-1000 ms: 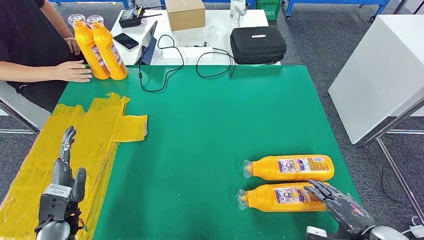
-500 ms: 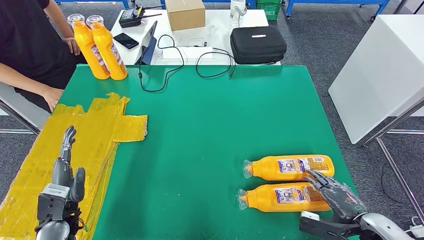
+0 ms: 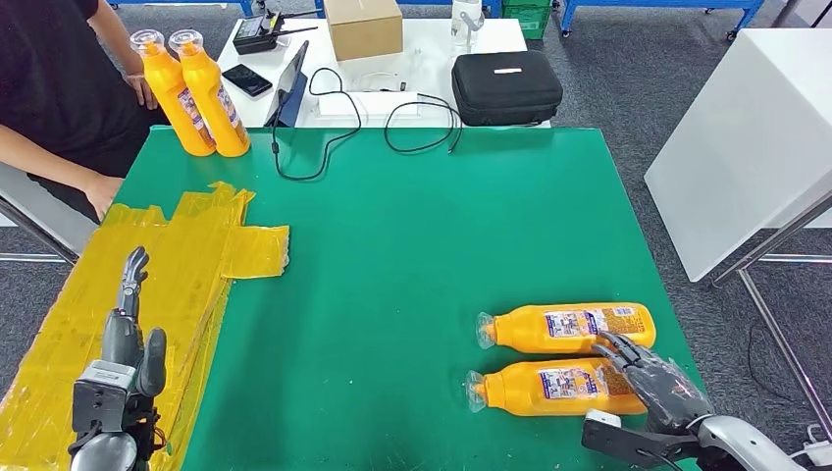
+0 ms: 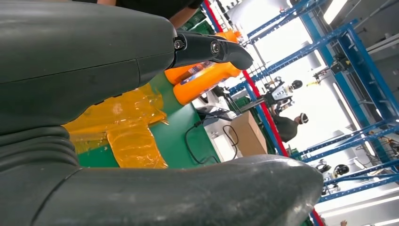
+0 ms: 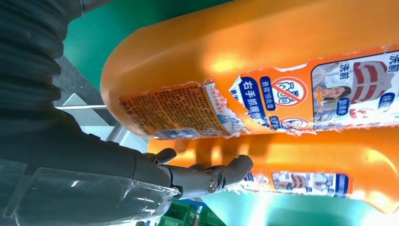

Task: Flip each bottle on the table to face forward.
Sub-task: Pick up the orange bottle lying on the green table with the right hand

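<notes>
- Bottles first: two orange ones lie on their sides at the near right of the green table (image 3: 422, 226), caps pointing to the robot's left, labels facing up.
- Nearer lying bottle (image 3: 549, 387) sits parallel to and just beside the farther lying bottle (image 3: 569, 328).
- Right hand (image 3: 652, 383) rests over the base end of the nearer lying bottle, fingers spread and reaching across toward the farther one; whether it actually grips the bottle I cannot tell. In the right wrist view the fingers (image 5: 207, 176) lie over the farther bottle's body.
- Left hand (image 3: 123, 343) hovers over the yellow tape patch (image 3: 186, 255) at the table's near left, fingers extended and apart, holding nothing.
- Two more orange bottles (image 3: 191, 93) stand upright, side by side, at the far left corner.
- A person's hand (image 3: 101, 191) rests at the left table edge.
- Beyond the table: black case (image 3: 505, 86), cardboard box (image 3: 363, 26), black cables (image 3: 392, 118).
</notes>
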### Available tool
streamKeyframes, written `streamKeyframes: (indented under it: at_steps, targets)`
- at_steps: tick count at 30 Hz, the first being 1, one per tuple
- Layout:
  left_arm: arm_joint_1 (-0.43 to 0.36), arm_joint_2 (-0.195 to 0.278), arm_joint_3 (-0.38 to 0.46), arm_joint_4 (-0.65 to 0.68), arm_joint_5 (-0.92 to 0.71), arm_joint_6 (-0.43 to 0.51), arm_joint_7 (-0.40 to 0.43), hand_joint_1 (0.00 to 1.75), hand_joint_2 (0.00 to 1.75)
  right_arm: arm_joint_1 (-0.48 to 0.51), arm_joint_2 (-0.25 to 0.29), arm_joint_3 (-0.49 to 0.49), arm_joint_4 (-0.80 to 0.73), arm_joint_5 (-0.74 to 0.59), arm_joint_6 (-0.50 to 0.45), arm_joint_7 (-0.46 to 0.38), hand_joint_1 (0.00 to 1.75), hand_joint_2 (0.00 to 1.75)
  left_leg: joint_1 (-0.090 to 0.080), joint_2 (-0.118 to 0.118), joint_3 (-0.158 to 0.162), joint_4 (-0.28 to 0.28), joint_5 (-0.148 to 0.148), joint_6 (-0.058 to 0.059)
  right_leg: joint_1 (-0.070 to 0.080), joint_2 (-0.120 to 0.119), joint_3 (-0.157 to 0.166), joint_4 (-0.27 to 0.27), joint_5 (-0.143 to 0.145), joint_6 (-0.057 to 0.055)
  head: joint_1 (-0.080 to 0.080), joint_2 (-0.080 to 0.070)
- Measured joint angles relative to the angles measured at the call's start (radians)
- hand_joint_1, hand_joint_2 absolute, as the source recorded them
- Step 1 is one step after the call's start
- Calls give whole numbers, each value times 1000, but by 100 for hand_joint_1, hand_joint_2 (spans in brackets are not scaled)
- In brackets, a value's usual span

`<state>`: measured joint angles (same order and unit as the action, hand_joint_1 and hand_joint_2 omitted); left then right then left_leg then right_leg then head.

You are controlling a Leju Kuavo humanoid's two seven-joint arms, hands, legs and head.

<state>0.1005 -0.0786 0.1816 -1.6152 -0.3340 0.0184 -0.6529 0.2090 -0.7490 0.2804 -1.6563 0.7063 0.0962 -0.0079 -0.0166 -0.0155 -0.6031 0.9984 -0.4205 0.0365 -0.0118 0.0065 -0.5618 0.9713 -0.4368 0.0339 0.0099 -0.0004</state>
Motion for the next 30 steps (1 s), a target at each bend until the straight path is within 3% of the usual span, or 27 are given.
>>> streamKeyframes:
  at_steps: [5, 6, 10, 14, 17, 27, 30]
  targets:
    - [-2, 0, 0, 0, 6, -9, 1, 0, 0, -14, 15, 5, 26, 18, 29, -12, 1, 175, 0, 0, 0, 0, 0, 0, 0, 0, 0, 0, 0, 0, 0, 0]
    - [-3, 0, 0, 0, 9, -10, 1, 0, 0, -14, 13, 8, 30, 13, 42, -11, 8, 175, 0, 0, 0, 0, 0, 0, 0, 0, 0, 0, 0, 0, 0, 0]
    - [-19, 0, 0, 2, 29, -21, -1, 0, 0, 8, -58, 24, 27, -82, 124, 18, 172, 175, -1, -2, 1, 1, 0, 0, -1, -2, 0, 0, 0, 0, 0, 0]
    - [-44, 1, 1, 16, 57, -32, -6, 0, 0, 73, -204, 48, -20, -186, 204, 73, 174, 175, -1, -5, 0, 1, 1, 1, -1, -5, 1, 0, 0, 0, 0, 0]
    - [-61, 2, 1, 27, 65, -35, -7, 0, 0, 74, -254, 82, -33, -171, 208, 92, 174, 175, -1, -4, 0, 1, 1, 1, -1, -5, 1, 0, 0, 0, 0, 0]
    - [-82, 2, 1, 43, 94, -48, -7, 0, 0, -52, -256, 209, 19, -124, 213, 83, 175, 175, -1, 0, 8, 1, -1, 2, 0, -1, 4, -1, 0, 0, 0, 0]
    - [-81, 2, 2, 43, 96, -49, -7, 0, 0, -88, -218, 223, 65, -115, 167, 57, 175, 175, 2, 6, 8, 0, -2, 1, 2, 4, 7, -1, 1, -1, 1, 0]
